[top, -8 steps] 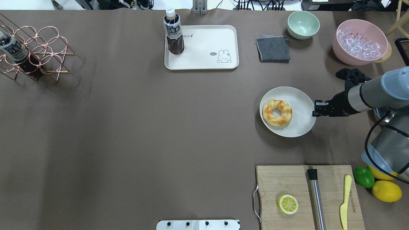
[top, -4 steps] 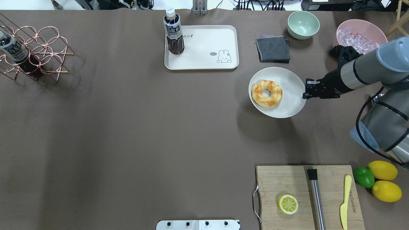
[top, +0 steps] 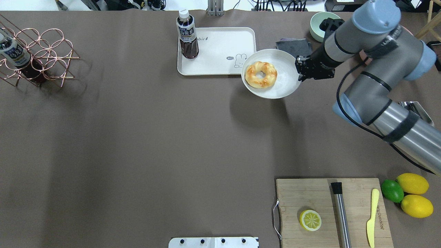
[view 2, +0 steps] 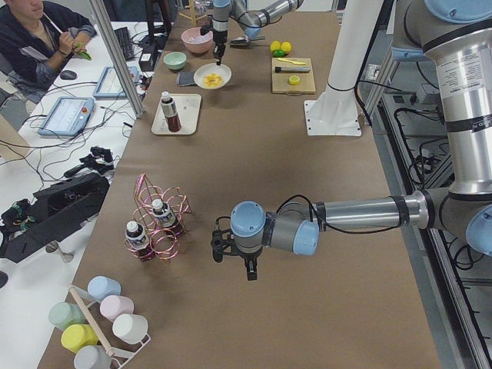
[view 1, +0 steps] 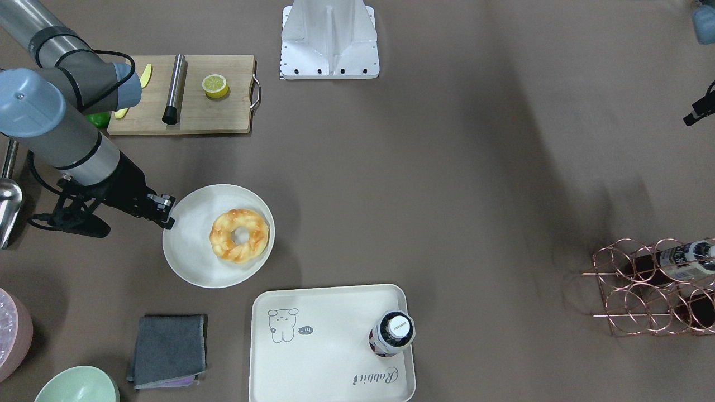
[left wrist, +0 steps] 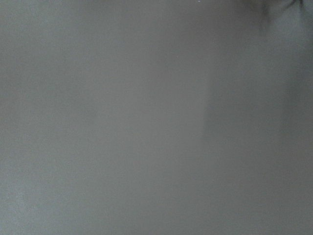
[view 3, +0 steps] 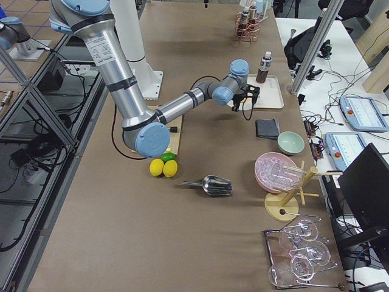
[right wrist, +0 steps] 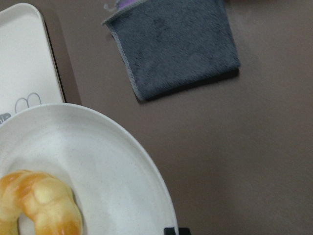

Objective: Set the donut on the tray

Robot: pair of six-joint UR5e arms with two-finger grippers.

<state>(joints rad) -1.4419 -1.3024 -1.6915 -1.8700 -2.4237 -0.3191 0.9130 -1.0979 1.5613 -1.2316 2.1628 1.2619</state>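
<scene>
The donut [top: 260,74] is a golden twisted ring lying on a round off-white plate [top: 286,81]. My right gripper [top: 299,70] is shut on the plate's right rim and holds it above the table, by the near right corner of the cream tray [top: 224,51]. In the front-facing view the donut [view 1: 239,235], plate [view 1: 190,245], gripper [view 1: 167,215] and tray [view 1: 329,346] all show. The right wrist view shows the donut [right wrist: 39,205], the plate [right wrist: 112,171] and the tray's edge [right wrist: 24,58]. My left gripper [view 2: 246,261] shows clearly only in the left side view; it is open.
A dark drink bottle [top: 187,34] stands on the tray's far left corner. A grey cloth [top: 293,44] and a green bowl [top: 317,27] lie right of the tray. A cutting board [top: 330,213] with a halved lemon is at the near right. A copper wire rack [top: 38,55] is far left.
My right gripper has carried the plate with the donut away from the robot and to the left, from mid-right of the table to the tray's corner.
</scene>
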